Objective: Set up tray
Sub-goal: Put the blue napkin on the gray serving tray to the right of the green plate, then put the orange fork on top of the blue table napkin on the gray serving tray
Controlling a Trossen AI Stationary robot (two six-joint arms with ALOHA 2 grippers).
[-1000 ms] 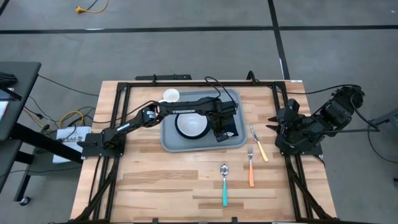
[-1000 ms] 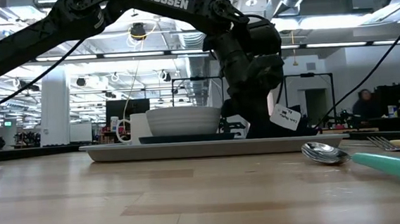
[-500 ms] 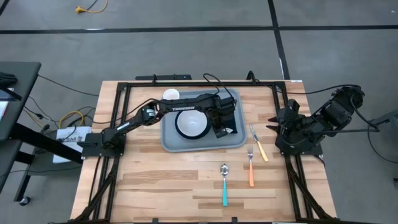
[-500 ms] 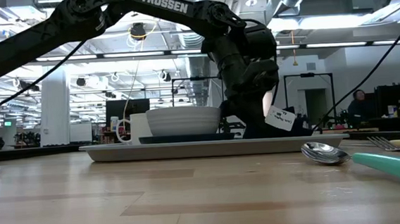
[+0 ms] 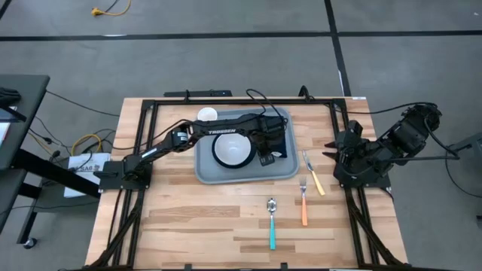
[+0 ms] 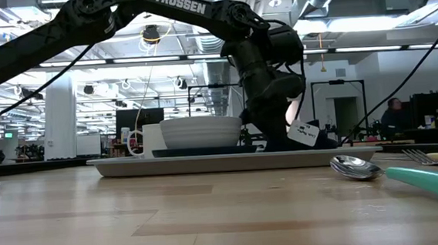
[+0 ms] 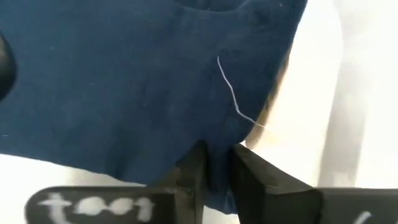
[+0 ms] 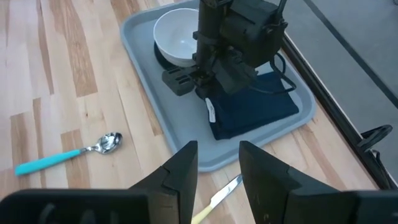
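Note:
The light grey-blue tray (image 5: pixel 207 172) lies at the table's middle. On it a white bowl (image 5: pixel 232 150) sits on a dark round plate, with the navy napkin (image 5: pixel 280 134) flat on the tray's right part. My left gripper (image 5: pixel 263 154) reaches over the tray, between bowl and napkin, and is shut on the napkin (image 7: pixel 124 81). My right gripper (image 8: pixel 214 171) is open and waits at the table's right edge, touching nothing. My left gripper (image 7: pixel 217 155) pinches the napkin's edge nearest the bowl (image 7: pixel 217 134) between its two fingers, coming from above and pointing down. One layer or several, I cannot tell. The rest of the napkin (image 8: pixel 258 109) lies on the tray floor, slightly rumpled by the fingers.
A white cup (image 5: pixel 207 115) stands in the tray's far left corner. Right of and nearer than the tray lie a yellow-handled knife (image 5: pixel 313 178), an orange-handled fork (image 5: pixel 303 203) and a teal-handled spoon (image 5: pixel 272 226). Bare wood fills the near half.
My left gripper has moved a little toward the table's far-left, closer to the bowl, and has sunk slightly, staying shut on the napkin. The napkin's held edge has shifted with it across the tray.

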